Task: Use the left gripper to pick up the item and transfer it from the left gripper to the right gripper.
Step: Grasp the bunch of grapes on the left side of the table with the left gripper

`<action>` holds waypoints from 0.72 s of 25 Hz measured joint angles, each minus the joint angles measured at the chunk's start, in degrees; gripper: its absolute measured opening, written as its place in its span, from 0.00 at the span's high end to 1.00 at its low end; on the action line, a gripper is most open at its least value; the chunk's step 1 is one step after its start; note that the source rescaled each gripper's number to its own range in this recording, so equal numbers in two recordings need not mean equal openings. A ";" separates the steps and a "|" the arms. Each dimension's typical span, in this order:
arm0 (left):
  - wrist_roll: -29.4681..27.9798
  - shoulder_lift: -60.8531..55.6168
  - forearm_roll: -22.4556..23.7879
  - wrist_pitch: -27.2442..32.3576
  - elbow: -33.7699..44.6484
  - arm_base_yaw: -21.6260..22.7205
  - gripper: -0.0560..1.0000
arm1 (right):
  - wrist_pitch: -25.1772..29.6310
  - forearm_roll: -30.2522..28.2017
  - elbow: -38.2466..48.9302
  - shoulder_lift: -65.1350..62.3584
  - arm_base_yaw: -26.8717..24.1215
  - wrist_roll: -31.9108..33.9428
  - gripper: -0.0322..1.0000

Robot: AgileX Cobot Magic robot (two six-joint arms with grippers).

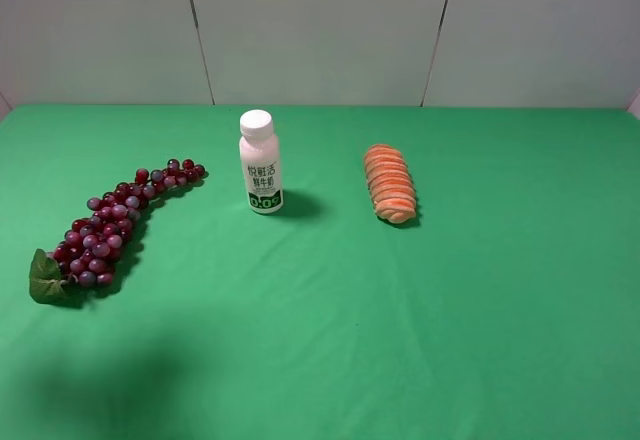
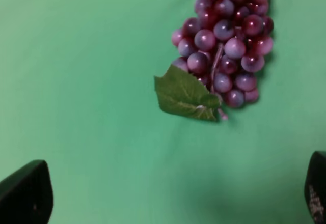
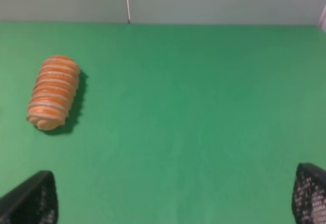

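Observation:
The item, a long bunch of dark red and purple grapes (image 1: pixel 110 225) with a green leaf (image 1: pixel 45 278) at its near end, lies on the green cloth at the left. In the left wrist view the grapes (image 2: pixel 226 40) and leaf (image 2: pixel 183 94) lie ahead of my left gripper (image 2: pixel 175 203). Its fingertips (image 2: pixel 28 196) are wide apart, open and empty, above the cloth. My right gripper (image 3: pixel 175 198) is open and empty too, with its fingertips (image 3: pixel 33 201) spread. Neither arm shows in the exterior high view.
A white bottle (image 1: pixel 260 162) stands upright mid-table. An orange ridged roll (image 1: pixel 389 183) lies to its right; it also shows in the right wrist view (image 3: pixel 52 91). A grey wall (image 1: pixel 320 30) runs behind the green table. A shadow falls on the cloth at front left.

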 joint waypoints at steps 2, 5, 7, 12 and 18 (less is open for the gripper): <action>1.67 3.88 -0.94 -1.39 0.00 0.00 0.00 | 0.00 0.00 0.00 0.00 0.00 0.00 0.00; 4.64 9.47 -2.51 -3.60 0.00 0.00 0.00 | 0.00 0.00 0.00 0.00 0.00 0.00 0.00; 6.44 12.90 -3.86 -5.21 -0.05 0.00 0.00 | 0.00 0.00 0.00 0.00 0.00 0.00 0.00; 9.75 21.13 -8.46 -9.57 -0.05 0.00 0.00 | 0.00 0.00 0.00 0.00 0.00 0.00 0.00; 11.24 29.81 -9.11 -17.21 -0.05 -3.69 0.00 | 0.00 0.00 0.00 0.00 0.00 0.00 0.00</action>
